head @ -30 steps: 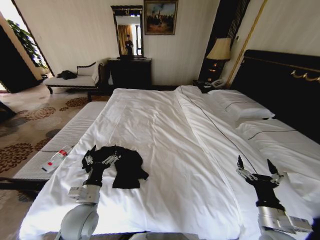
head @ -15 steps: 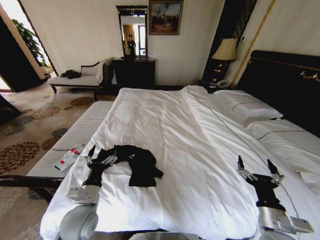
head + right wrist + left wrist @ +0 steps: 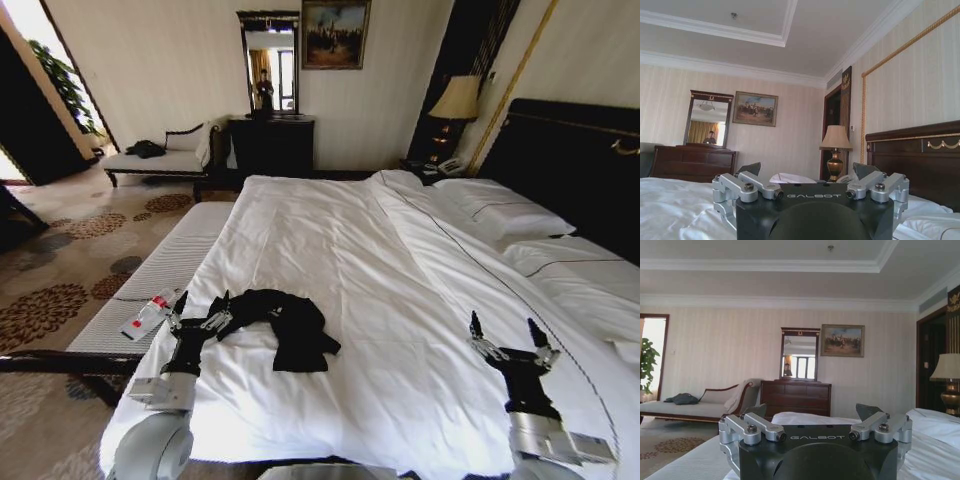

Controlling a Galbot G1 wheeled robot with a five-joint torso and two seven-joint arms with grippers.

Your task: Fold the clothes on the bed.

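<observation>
Both arms reach forward low over the bed [image 3: 330, 240]. The left gripper [image 3: 198, 309] has its jaws apart beside the crumpled black T-shirt [image 3: 285, 325]. The right gripper [image 3: 508, 334], jaws apart, is over bare sheet.

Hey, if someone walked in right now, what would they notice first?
A crumpled black soft-fabric T-shirt stands out on the large white-sheeted bed, near its foot on the robot's left. The left pincer sits open at the shirt's edge, and the right pincer hovers open over bare sheet. A small red-and-white plastic bottle lies on the bench beside the bed.

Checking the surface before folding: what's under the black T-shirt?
The crumpled black T-shirt lies on the bed's white duvet. Whatever is directly beneath it is covered.
</observation>
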